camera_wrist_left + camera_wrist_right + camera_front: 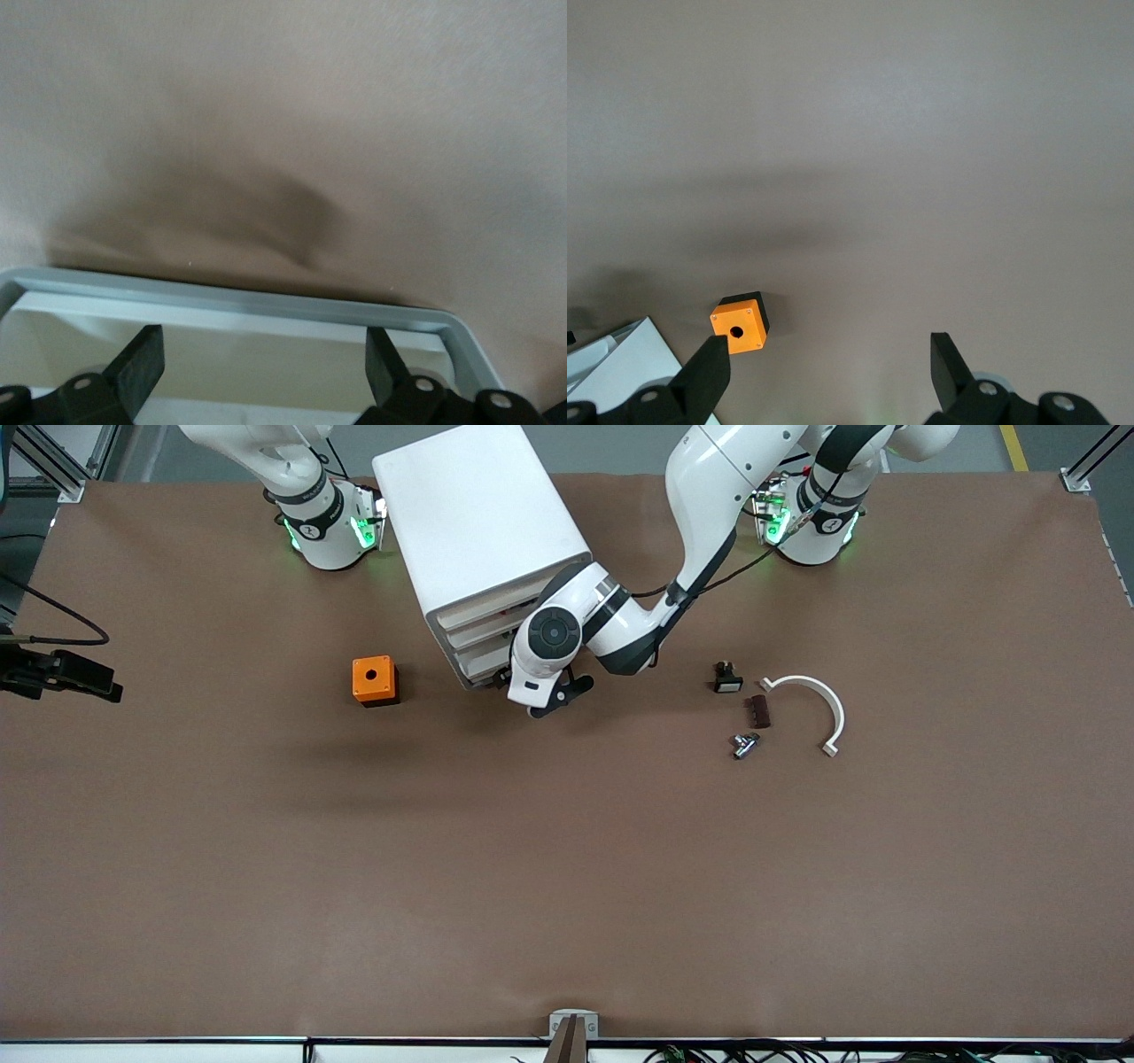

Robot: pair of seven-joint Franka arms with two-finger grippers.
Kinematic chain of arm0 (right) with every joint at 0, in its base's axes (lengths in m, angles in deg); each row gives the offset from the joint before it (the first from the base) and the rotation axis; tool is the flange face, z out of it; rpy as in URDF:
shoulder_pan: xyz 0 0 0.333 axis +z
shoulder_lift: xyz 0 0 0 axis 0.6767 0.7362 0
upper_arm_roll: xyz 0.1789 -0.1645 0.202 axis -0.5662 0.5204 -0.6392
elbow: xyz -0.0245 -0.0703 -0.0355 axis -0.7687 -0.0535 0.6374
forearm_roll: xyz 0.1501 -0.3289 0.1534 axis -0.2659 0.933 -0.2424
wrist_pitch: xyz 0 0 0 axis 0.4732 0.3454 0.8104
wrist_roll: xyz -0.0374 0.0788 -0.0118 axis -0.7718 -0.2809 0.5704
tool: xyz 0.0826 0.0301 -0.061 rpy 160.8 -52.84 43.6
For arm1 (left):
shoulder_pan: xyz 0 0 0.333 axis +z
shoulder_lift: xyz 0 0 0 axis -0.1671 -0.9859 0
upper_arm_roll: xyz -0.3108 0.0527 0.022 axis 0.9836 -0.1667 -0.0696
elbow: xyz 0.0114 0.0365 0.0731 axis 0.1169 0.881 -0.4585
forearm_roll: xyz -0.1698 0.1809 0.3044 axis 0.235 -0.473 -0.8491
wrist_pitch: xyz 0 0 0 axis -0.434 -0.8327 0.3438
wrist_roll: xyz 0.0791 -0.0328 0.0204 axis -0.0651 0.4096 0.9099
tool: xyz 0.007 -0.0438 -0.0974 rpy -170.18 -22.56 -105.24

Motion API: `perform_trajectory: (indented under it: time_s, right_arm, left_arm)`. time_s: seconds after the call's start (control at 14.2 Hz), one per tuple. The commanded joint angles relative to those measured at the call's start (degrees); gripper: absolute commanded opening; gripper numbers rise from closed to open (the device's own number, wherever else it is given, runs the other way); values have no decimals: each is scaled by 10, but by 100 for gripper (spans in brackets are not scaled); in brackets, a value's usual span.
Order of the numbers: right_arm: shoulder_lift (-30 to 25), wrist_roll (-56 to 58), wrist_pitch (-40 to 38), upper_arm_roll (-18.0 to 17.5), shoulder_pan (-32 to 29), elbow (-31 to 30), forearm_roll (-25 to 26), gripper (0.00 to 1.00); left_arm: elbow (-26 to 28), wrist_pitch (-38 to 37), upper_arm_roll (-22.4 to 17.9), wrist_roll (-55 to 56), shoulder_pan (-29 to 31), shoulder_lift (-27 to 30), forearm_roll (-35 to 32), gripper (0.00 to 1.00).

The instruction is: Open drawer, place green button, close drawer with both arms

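Left gripper (266, 350): fingers spread wide, holding nothing, positioned at the front of the white drawer cabinet (483, 522), level with its lowest drawer (221, 297), whose grey rim lies just ahead of the fingertips. The cabinet stands at the middle of the table (567, 886) edge by the arm bases.

Right gripper (828, 354): fingers spread wide, holding nothing, hanging high over the table, waiting.

Orange box (375, 680): beside the cabinet, toward the right arm's end.

Toward the left arm's end: black button with white face (726, 678), brown block (759, 711), metal part (744, 745), white arc (819, 708).

Green-capped button: position cannot be told
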Motion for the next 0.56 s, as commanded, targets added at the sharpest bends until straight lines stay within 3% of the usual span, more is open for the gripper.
perform_trajectory:
  time_s: [0.0,0.21,0.49]
  right_arm:
    - [-11,-11,-14,-14,-4,4,1,100]
    - [-39,-71,-25,-20,11,-4,0,100]
    - [-70,-58,-46,-19,6,-28,-1,100]
  left_arm:
    - [13,-3,5,-3,1,9,46,100]
    - [13,-3,5,-5,1,6,70,100]
    - [12,0,5,-5,1,8,71,100]
